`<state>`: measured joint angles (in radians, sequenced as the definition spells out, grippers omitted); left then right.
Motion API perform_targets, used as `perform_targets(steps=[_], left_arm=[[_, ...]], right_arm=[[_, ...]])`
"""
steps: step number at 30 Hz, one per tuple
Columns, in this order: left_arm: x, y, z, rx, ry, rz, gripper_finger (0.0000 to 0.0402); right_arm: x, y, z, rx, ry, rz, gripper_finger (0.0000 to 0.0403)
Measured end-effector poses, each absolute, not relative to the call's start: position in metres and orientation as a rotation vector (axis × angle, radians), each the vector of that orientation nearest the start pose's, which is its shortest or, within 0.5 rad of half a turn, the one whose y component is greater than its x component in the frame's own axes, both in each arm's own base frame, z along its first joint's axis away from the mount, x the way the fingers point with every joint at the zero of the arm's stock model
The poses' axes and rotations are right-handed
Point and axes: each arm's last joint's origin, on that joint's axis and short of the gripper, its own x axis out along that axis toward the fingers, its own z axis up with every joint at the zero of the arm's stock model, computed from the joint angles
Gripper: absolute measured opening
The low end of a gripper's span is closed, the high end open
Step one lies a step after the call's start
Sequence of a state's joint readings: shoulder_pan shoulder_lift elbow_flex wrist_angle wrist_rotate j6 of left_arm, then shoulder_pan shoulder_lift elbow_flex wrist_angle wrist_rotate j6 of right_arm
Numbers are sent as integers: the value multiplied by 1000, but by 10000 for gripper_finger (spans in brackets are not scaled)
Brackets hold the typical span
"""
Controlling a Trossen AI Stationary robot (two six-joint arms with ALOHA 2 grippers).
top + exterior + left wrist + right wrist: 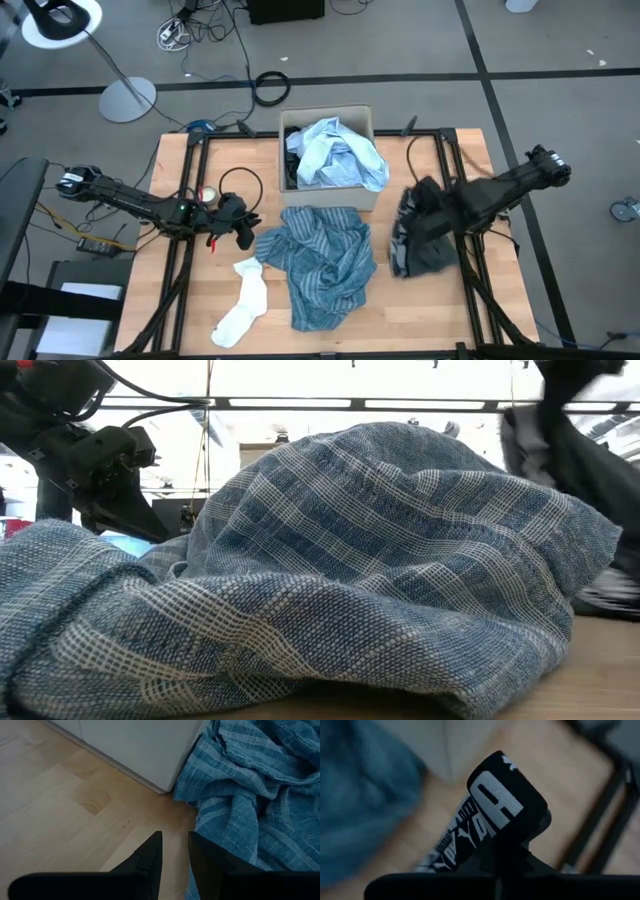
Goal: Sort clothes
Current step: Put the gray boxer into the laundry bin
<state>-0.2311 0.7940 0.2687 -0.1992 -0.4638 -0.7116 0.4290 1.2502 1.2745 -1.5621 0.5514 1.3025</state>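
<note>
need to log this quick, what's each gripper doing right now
left gripper: open, holding nothing, beside the blue striped shirt
right gripper: shut on the black piece, lifted off the table

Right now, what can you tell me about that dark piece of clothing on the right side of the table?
The black piece is a soft, dark garment with a black waistband printed in bold white letters. The right tool is shut on it, pinching the band, so the top is lifted while the cloth hangs crumpled, its lower part near the wooden table. It sits right of the blue striped shirt, apart from it.
</note>
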Motion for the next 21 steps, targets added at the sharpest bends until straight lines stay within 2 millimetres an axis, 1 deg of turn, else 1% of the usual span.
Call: perform_targets(steps=[8,11,14,18,21], left_arm=[[147,-21,159,-429,554,459,99],[147,-21,159,-429,554,459,99],[147,-21,159,-428,554,459,99],[147,-21,159,-428,554,459,99],[147,-21,159,-427,555,459,99]], right_arm=[[183,39,410,251,634,-842,4],[192,27,438,203,506,-802,4],[206,13,464,144,358,-756,4],[227,-7,490,82,164,-678,3],[246,-24,495,28,94,-670,3]])
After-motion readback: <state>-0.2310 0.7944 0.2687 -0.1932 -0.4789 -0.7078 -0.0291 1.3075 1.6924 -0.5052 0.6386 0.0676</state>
